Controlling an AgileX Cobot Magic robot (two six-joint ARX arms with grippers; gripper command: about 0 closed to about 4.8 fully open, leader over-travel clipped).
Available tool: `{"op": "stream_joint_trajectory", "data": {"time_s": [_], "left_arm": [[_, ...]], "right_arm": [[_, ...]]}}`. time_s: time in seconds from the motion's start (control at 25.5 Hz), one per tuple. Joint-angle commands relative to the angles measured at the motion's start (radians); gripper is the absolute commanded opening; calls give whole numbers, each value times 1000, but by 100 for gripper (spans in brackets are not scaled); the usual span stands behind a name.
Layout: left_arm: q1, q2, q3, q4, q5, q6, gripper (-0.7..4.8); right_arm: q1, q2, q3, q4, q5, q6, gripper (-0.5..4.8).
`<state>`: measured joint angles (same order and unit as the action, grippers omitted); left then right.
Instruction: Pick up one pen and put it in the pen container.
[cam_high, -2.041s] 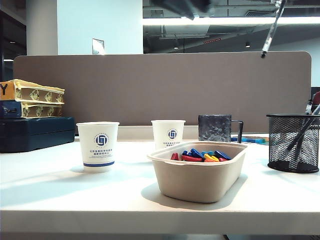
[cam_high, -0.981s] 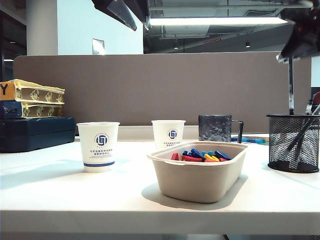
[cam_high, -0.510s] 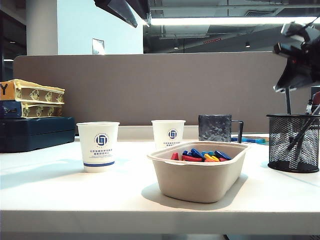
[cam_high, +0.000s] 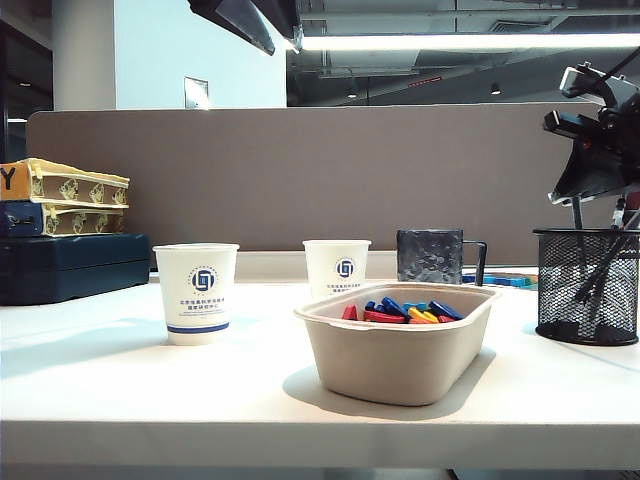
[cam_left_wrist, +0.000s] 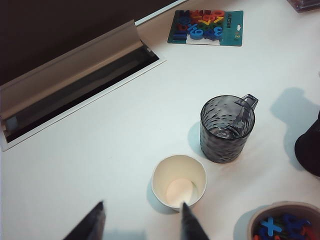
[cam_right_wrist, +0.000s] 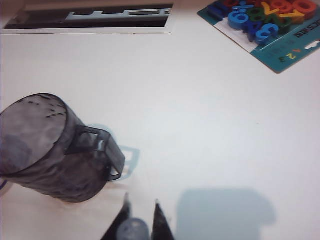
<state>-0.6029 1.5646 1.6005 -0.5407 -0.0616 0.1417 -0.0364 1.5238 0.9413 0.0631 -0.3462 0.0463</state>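
Since the pen goes in from above, each view shows part of a vertical drop.

Exterior view, right gripper: the right gripper (cam_high: 578, 200) sits at the right edge of the frame, just above the rim of the pen container (cam_high: 586, 286), so the load can go straight in.
Exterior view, pen: the pen (cam_high: 577, 222) hangs upright from the fingers, its lower part already below the rim and inside the mesh; upright, it slides in without catching the wire.
Exterior view, container contents: other dark pens lean against the wall inside, so the opening is partly taken and the free side is the one to use.
Exterior view, left arm: a dark part shows at the upper left of the frame, well apart from the container, kept out of the way.
Exterior view, bystanders: two paper cups (cam_high: 197, 291), the mug (cam_high: 431, 256) and the tray (cam_high: 396, 340) stand on the table (cam_high: 120, 380), untouched.

Left wrist view, left gripper: the left gripper (cam_left_wrist: 142, 225) at the bottom of the frame has its fingers spread wide and holds nothing, idle above a paper cup.

Right wrist view, right gripper: at the bottom centre the fingers pinch close around the pen's rounded grey end (cam_right_wrist: 132, 231); the grip looks firm. The container is not in this view, so I cannot tell the depth from here.

Judged stage: pen nearly in; release is what is left.
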Motion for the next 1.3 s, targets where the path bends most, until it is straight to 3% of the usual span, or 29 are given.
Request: {"op": "stream_joint_trajectory", "data": {"time_s": [0.04,0.24,0.39,0.47,0.94,1.3], "left_arm": [[-1,-6,6,12,1,1,187],[-1,-6,6,11,2,1,187],[-1,-6,6,11,2,1,187],[-1,-6,6,11,2,0,187],[-1,-20,6,-20,1,4,184],[-1,-92,5,-88,-30,14,184]], "right_arm": [[0,5,4,11,11,-22,-1],[0,6,4,-3,11,-22,1],[0,6,4,-6,6,-21,77],[0,5,5,-5,3,-21,91],[0,-58,5,-10,-34,-19,95],[-1,-174,5,-105,-34,-20,94]]}}
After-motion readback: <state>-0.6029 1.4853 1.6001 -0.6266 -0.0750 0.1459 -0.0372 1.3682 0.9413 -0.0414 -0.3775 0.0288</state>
